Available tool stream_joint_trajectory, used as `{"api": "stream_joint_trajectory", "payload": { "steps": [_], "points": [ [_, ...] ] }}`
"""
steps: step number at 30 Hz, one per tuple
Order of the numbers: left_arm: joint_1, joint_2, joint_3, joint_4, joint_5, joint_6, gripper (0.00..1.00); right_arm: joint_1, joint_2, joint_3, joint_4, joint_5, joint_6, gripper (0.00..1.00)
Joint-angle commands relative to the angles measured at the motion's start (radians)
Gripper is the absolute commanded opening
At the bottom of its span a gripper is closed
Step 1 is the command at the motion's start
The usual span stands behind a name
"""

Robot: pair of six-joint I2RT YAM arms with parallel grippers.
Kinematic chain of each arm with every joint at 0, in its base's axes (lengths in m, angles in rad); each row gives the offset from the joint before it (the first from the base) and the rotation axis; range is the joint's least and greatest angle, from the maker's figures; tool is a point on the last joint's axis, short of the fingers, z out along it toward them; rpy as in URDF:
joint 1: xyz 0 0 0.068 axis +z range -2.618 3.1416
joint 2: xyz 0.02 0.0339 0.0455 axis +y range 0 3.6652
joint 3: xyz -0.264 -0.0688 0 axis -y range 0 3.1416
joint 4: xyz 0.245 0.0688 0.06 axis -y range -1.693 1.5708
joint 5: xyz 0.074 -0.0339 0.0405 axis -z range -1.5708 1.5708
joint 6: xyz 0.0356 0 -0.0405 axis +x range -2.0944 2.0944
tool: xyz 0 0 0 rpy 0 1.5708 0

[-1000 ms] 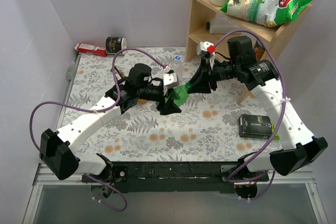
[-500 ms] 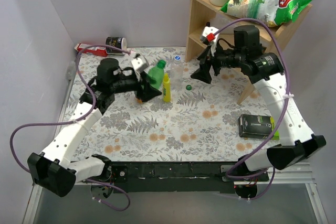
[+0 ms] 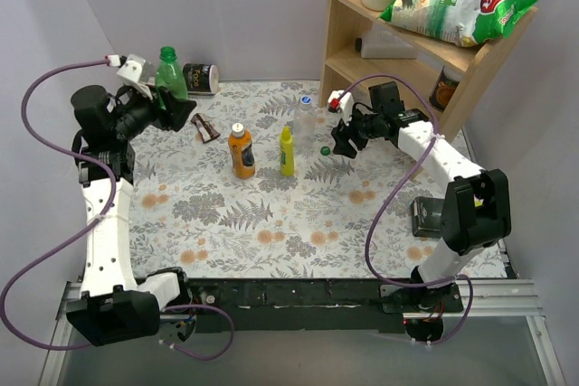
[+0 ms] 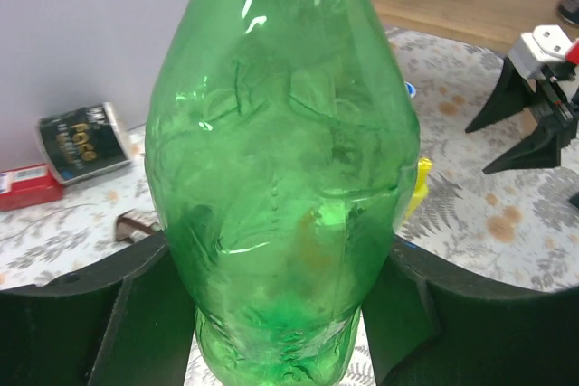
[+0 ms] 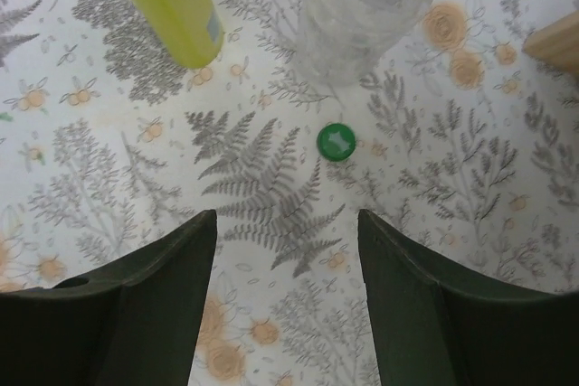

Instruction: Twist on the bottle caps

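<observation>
My left gripper (image 3: 170, 104) is shut on the lower body of the green bottle (image 3: 167, 77), holding it upright at the far left back. In the left wrist view that bottle (image 4: 280, 160) fills the frame between my dark fingers (image 4: 90, 314). A green cap (image 3: 324, 149) lies on the table. My right gripper (image 3: 342, 144) hangs open just right of it with nothing between its fingers. In the right wrist view the cap (image 5: 336, 142) lies ahead of my gripper (image 5: 288, 219). The clear bottle (image 3: 306, 117) wears a blue cap (image 3: 306, 99). The orange bottle (image 3: 242, 155) has a white cap (image 3: 238, 128).
A slim yellow bottle (image 3: 287, 151) stands between the orange and clear bottles. A small brown object (image 3: 205, 128) and a black can (image 3: 200, 77) lie at the back left. A wooden shelf (image 3: 398, 65) stands at the back right. A black box (image 3: 432, 216) sits behind the right arm.
My left arm has swung back and far to the left with the green bottle. My right gripper let go, opened and came down beside the green cap.
</observation>
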Motion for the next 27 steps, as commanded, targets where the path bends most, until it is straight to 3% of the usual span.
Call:
{"api": "stream_joint_trajectory", "payload": {
  "steps": [1,7,14,27],
  "points": [
    [0.071,-0.054,0.023,-0.013,0.020,-0.043,0.00,0.000,0.060,0.053,0.146,0.012,-0.041,0.70],
    [0.099,-0.058,0.034,-0.067,0.007,-0.008,0.00,-0.006,0.179,0.010,0.246,-0.034,-0.018,0.68],
    [0.128,-0.050,0.052,-0.111,0.003,0.017,0.00,-0.006,0.272,0.027,0.300,0.021,-0.007,0.66],
    [0.144,-0.036,0.045,-0.131,0.010,0.029,0.00,-0.003,0.380,0.082,0.303,0.039,-0.010,0.66]
  ]
}}
